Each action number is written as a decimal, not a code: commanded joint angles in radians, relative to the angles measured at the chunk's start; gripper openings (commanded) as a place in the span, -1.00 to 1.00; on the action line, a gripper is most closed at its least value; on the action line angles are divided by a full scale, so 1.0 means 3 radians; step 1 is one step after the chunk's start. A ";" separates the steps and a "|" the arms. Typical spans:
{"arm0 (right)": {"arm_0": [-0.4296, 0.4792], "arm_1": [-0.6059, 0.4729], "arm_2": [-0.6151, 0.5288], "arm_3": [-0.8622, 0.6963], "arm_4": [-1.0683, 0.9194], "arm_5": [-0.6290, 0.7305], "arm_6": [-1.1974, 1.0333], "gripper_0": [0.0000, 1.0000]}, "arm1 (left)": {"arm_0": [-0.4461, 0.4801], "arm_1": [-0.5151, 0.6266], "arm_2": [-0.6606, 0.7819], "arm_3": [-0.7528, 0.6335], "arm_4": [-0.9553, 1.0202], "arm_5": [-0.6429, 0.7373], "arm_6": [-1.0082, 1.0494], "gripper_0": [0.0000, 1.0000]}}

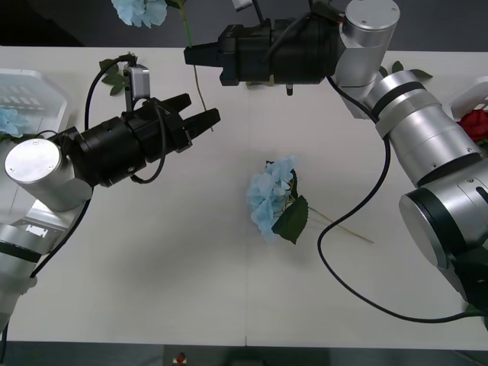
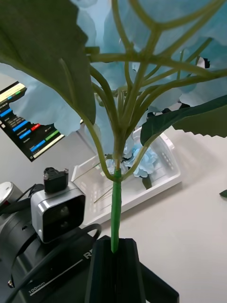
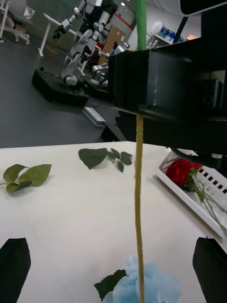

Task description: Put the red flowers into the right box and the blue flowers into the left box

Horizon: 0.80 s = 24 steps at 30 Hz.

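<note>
My right hand (image 1: 191, 55) is clenched on the stem of a blue hydrangea (image 1: 140, 9), head raised past the far edge of the bench (image 1: 191, 305), stem hanging below the fingers; I judge it held still up there for the left hand to take its stem. My left hand (image 1: 204, 120) is released, fingers spread, just short of that hanging stem (image 3: 138, 199), perhaps for a handover. Blue flowers counted: four. One held, one loose flower (image 1: 271, 200) lying mid-bench, two blooms (image 1: 8, 120) already in the slotted left box. Red flowers: one rose (image 1: 474, 122), in the right box (image 1: 467, 95). Loose leaf sprigs (image 3: 104, 156) lie beyond.
</note>
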 commanded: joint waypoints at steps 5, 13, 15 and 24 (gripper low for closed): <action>-0.0048 0.0058 0.0001 -0.0082 -0.0045 0.0014 0.0075 -1.00 | -0.0305 -0.0154 0.0016 0.0252 -0.0095 -0.0003 0.0010 1.00; -0.0048 0.0058 0.0007 -0.0082 -0.0045 0.0009 0.0075 -1.00 | -0.0315 -0.0154 0.0016 0.0252 -0.0136 -0.0009 0.0036 -1.00; -0.0048 0.0058 0.0007 -0.0082 -0.0051 0.0009 0.0075 -1.00 | -0.0315 -0.0148 0.0016 0.0252 -0.0136 -0.0009 0.0041 -1.00; -0.0048 0.0058 0.0012 -0.0082 -0.0086 -0.0037 0.0075 -1.00 | -0.0310 -0.0143 0.0021 0.0252 -0.0126 -0.0009 0.0056 -1.00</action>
